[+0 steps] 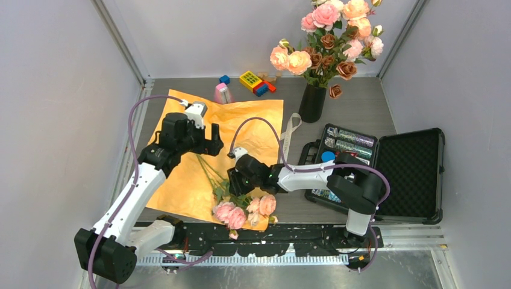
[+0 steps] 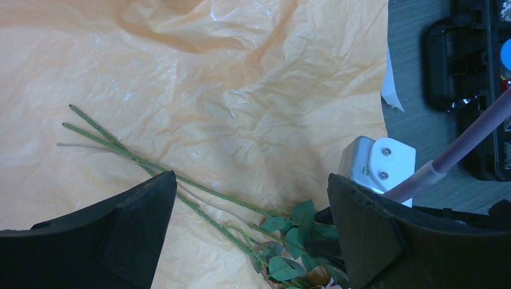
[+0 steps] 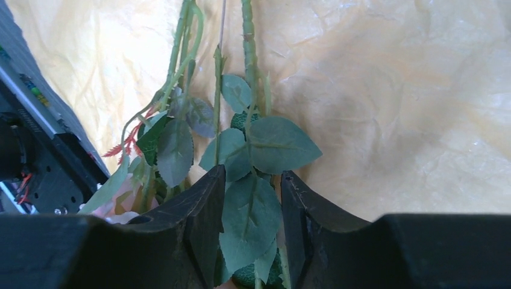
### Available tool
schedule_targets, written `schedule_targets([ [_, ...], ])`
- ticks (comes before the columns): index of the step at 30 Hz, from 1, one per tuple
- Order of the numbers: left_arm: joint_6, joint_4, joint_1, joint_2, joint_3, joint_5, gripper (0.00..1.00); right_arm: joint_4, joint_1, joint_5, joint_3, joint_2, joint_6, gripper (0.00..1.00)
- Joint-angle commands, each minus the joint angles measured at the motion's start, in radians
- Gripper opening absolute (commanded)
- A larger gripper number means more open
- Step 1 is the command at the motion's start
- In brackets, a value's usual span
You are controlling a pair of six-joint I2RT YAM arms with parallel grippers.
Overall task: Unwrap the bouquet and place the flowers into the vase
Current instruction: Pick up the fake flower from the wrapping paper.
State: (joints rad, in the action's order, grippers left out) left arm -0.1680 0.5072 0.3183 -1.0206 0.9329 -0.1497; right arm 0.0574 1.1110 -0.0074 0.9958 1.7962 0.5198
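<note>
Right arm (image 1: 313,174) stretched left, fingers (image 3: 202,223) closing on flowers (image 1: 241,211)

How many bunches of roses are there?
2: a pink, peach and brown bunch in the slim black vase at the back; a pink long-stemmed bunch lying on the crinkly orange paper.

The whole surface (image 1: 361,108) is viewed from high behind, looking down; both wrist views are held close above the orange paper (image 1: 253,120), where the flowers (image 3: 271,144) are shared.
</note>
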Motion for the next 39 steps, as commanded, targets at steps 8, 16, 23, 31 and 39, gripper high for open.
schedule_targets([
  [8, 0.012, -0.004, -0.005, -0.004, 0.044, -0.008, 1.00, 0.001, 0.019, 0.185, 0.027, 0.021, -0.035, 0.34],
  [16, 0.016, -0.003, -0.005, -0.007, 0.043, -0.005, 1.00, 0.022, 0.019, 0.169, 0.021, -0.017, -0.024, 0.01],
  [23, 0.033, -0.012, -0.005, 0.001, 0.036, -0.034, 0.99, -0.044, 0.006, 0.167, 0.033, -0.122, -0.084, 0.00],
  [31, 0.133, 0.023, 0.001, -0.018, 0.048, -0.140, 0.96, -0.232, -0.066, 0.004, 0.079, -0.220, -0.193, 0.00],
  [39, 0.225, -0.016, 0.085, 0.024, 0.006, -0.186, 0.93, -0.302, -0.185, -0.188, 0.062, -0.324, -0.238, 0.00],
])
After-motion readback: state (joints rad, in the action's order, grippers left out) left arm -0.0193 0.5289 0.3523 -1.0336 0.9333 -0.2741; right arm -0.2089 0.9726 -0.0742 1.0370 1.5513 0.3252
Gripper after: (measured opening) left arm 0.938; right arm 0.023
